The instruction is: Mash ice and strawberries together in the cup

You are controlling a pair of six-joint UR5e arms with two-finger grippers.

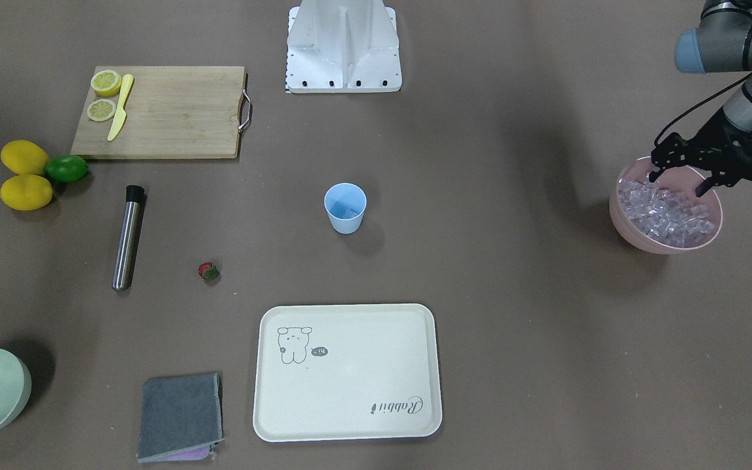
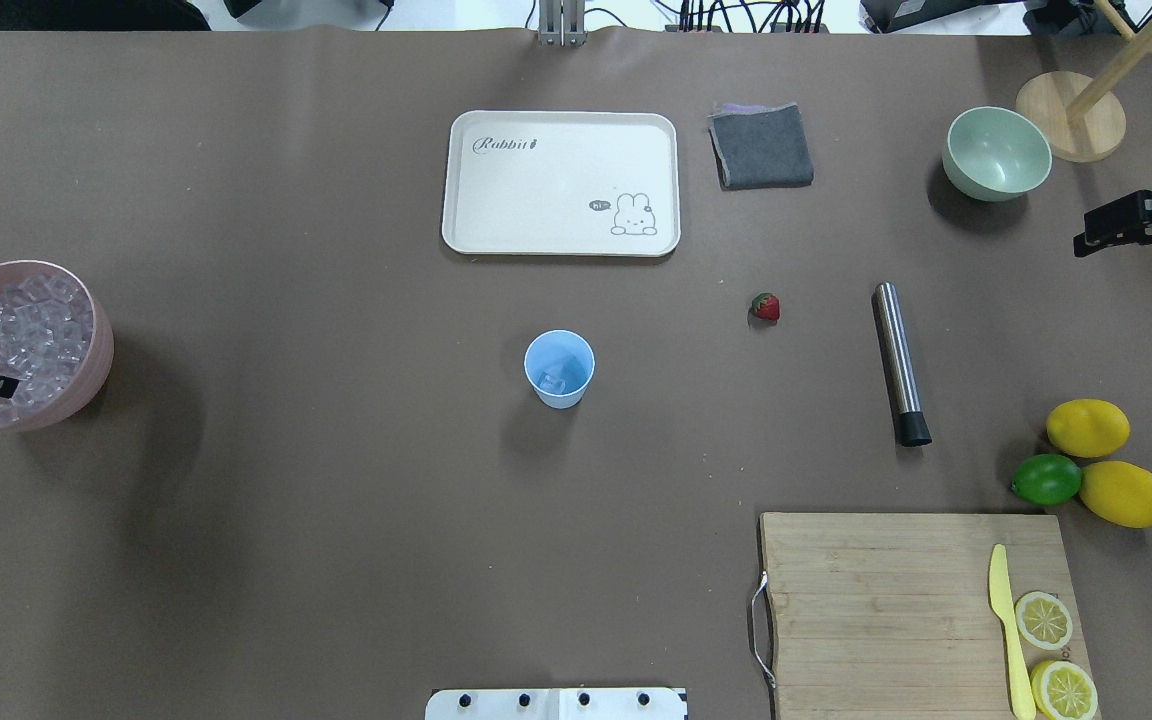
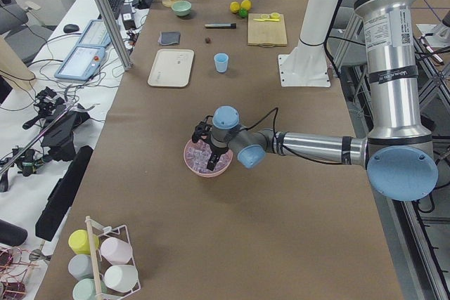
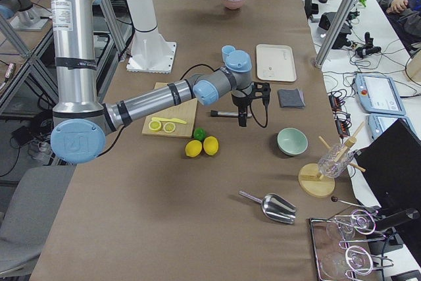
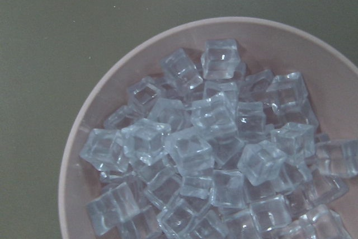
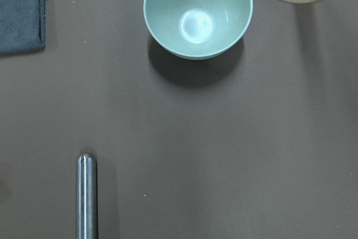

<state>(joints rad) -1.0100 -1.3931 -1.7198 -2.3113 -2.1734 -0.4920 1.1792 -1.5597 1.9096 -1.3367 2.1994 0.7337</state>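
Many ice cubes heaped in pink bowl, well apart from cup; left gripper spread open just over them. One strawberry lies near cup, opposite side. Far right gripper: grip unclear.

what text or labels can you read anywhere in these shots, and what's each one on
"Rabbit": script lettering in one corner of the cream tray.
"hi": in a small speech bubble beside the rabbit drawing on that same tray; only just legible.
left arm's sticker: printed, too small to read.
right arm's sticker: printed, too small to read.
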